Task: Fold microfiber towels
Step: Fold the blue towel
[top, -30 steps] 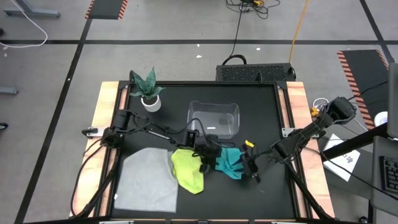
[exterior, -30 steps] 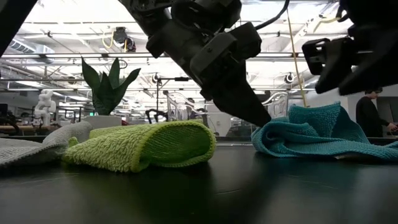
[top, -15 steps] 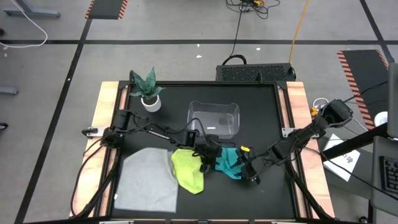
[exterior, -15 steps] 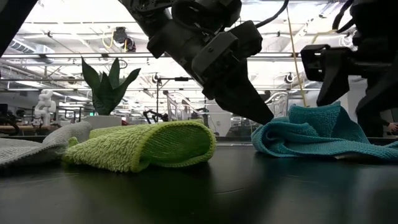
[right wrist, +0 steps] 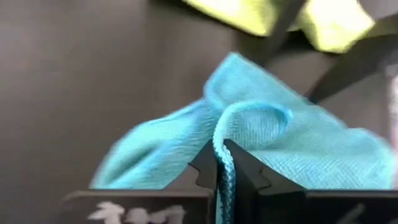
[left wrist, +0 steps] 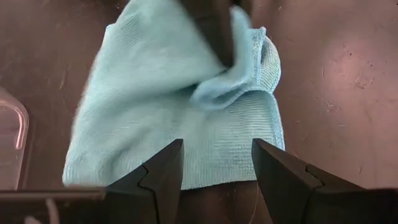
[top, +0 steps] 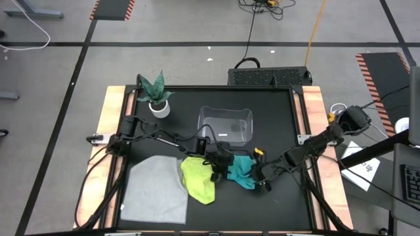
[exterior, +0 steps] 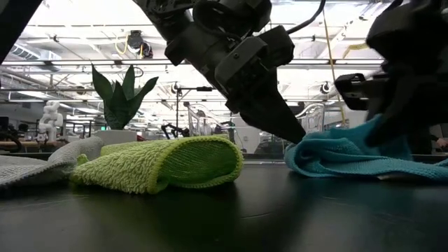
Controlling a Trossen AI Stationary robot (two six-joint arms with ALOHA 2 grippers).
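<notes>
Right hand point(right wrist: 222, 163) pinches an edge of the teal towel point(top: 241, 172) mid-worktop, while the left hand point(left wrist: 214, 163), fingers apart, hovers at its opposite edge beside the yellow-green towel point(top: 199, 178). Next, I judge, the pinched edge must carry across evenly. Farther back, the clear bin point(top: 226, 124) looks empty.

Clear plastic bin point(top: 226, 124) sits just beyond the grippers; potted plant point(top: 156, 96) stands well off, past the left one.

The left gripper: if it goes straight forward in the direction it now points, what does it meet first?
Probably the teal towel: the left gripper stands open, right at that towel's near edge. The exact gap is unclear.
</notes>
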